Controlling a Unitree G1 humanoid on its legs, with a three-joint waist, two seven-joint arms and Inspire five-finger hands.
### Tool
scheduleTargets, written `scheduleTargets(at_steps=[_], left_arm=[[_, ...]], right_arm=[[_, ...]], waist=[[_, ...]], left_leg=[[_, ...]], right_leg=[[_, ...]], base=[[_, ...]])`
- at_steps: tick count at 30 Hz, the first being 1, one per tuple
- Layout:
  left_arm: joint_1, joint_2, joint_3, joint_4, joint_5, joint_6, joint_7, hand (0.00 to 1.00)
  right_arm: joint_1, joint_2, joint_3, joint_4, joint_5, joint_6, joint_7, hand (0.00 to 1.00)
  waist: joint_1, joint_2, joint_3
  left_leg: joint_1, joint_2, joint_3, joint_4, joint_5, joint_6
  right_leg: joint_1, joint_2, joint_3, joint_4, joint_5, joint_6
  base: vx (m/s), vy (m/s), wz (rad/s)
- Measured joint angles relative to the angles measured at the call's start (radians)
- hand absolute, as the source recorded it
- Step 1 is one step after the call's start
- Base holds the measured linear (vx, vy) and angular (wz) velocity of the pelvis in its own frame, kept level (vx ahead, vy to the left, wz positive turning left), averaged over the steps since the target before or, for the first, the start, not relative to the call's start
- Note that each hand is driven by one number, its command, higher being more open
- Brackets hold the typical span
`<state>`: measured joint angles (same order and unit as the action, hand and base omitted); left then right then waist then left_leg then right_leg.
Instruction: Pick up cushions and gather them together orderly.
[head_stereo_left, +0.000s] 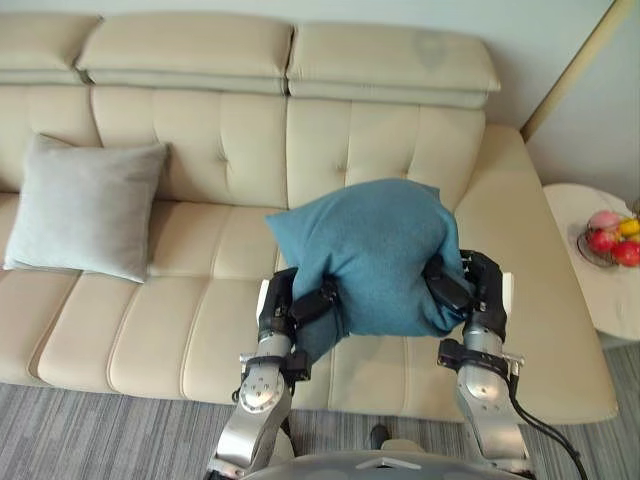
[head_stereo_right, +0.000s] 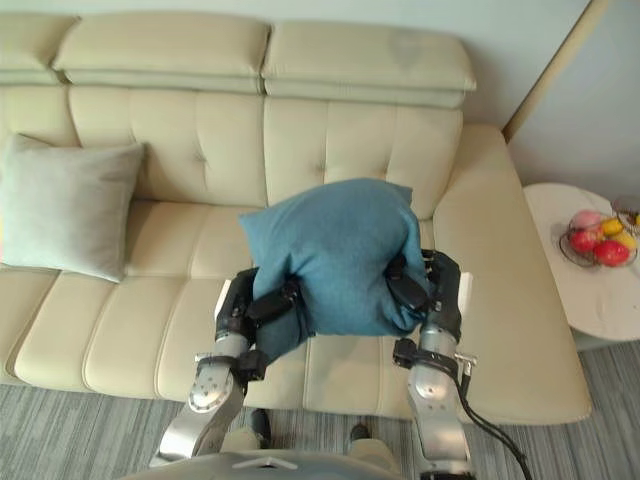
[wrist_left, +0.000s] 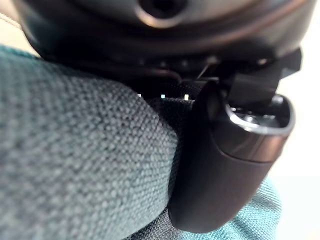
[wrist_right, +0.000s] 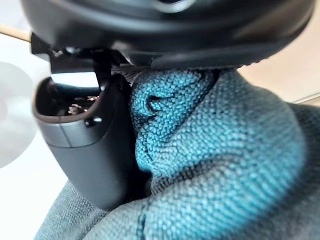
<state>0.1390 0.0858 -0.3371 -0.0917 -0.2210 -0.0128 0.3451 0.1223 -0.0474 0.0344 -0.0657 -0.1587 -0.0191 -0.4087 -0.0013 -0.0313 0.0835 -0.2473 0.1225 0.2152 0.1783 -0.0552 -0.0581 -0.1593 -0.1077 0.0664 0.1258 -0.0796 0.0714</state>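
A teal cushion is held up above the sofa's seat, squeezed between both hands. My left hand grips its lower left side, thumb pressed into the weave. On the cushion's right side my right hand clamps it, thumb dug into the bunched fabric. A light grey cushion leans upright against the backrest at the left end of the sofa.
The beige leather sofa spans the view, its seat bare between the two cushions. A round white side table at the right carries a wire bowl of fruit. Grey carpet lies in front.
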Motion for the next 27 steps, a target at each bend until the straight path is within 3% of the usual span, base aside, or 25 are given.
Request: scheduleTargets(at_steps=[5, 11, 12, 17, 20, 23, 27], left_arm=[[-0.159, 0.000, 0.001, 0.001, 0.036, 0.000, 0.082, 0.00], [-0.439, 0.000, 0.027, 0.058, 0.038, -0.001, 0.185, 0.00], [-0.556, 0.013, 0.032, 0.112, 0.038, -0.004, 0.216, 1.00], [-0.892, 0.070, 0.033, 0.299, 0.038, -0.008, 0.265, 1.00], [-1.027, 0.086, 0.042, 0.404, 0.038, -0.009, 0.270, 1.00], [-1.220, 0.103, 0.071, 0.563, 0.038, -0.010, 0.271, 1.00], [-1.346, 0.117, 0.088, 0.713, 0.038, -0.010, 0.251, 1.00]], right_arm=[[-0.152, -0.013, 0.010, 0.021, -0.007, 0.006, -0.073, 0.00], [-0.417, -0.039, 0.007, 0.079, -0.007, 0.010, -0.171, 0.00], [-0.515, -0.049, 0.001, 0.112, -0.007, 0.011, -0.205, 1.00], [-0.802, -0.079, -0.058, 0.272, -0.006, 0.014, -0.265, 1.00], [-0.915, -0.082, -0.091, 0.379, 0.003, 0.018, -0.277, 1.00], [-1.081, -0.112, -0.112, 0.542, 0.054, 0.047, -0.277, 1.00], [-1.176, -0.120, -0.123, 0.639, 0.109, 0.054, -0.263, 1.00]], waist=[[0.024, 0.011, 0.007], [0.045, 0.027, 0.044], [0.048, 0.029, 0.064], [0.049, 0.036, 0.123], [0.049, 0.040, 0.155], [0.049, 0.051, 0.200], [0.049, 0.055, 0.243]], left_leg=[[-0.092, 0.008, 0.002, 0.000, 0.025, 0.010], [-0.197, 0.009, -0.007, 0.002, 0.062, 0.011], [-0.229, 0.010, -0.012, 0.001, 0.080, 0.012], [-0.321, 0.014, -0.033, -0.030, 0.144, 0.005], [-0.334, 0.017, -0.034, -0.071, 0.180, 0.000], [-0.365, 0.019, -0.036, -0.130, 0.233, -0.002], [-0.392, 0.025, -0.038, -0.176, 0.276, -0.006]], right_leg=[[-0.132, 0.004, -0.004, 0.077, 0.001, 0.000], [-0.260, 0.004, -0.013, 0.136, 0.000, 0.001], [-0.293, 0.003, -0.014, 0.143, 0.000, 0.001], [-0.396, 0.009, -0.031, 0.159, 0.007, 0.008], [-0.427, 0.018, -0.031, 0.159, 0.020, 0.005], [-0.481, 0.030, -0.032, 0.151, 0.045, 0.003], [-0.517, 0.041, -0.036, 0.131, 0.066, 0.000]], base=[[-0.05, -0.017, -0.02], [-0.09, -0.035, 0.04], [-0.15, -0.060, 0.09], [-0.13, -0.050, 0.08], [-0.07, -0.044, 0.01], [-0.06, -0.045, -0.03], [0.00, -0.044, -0.02]])
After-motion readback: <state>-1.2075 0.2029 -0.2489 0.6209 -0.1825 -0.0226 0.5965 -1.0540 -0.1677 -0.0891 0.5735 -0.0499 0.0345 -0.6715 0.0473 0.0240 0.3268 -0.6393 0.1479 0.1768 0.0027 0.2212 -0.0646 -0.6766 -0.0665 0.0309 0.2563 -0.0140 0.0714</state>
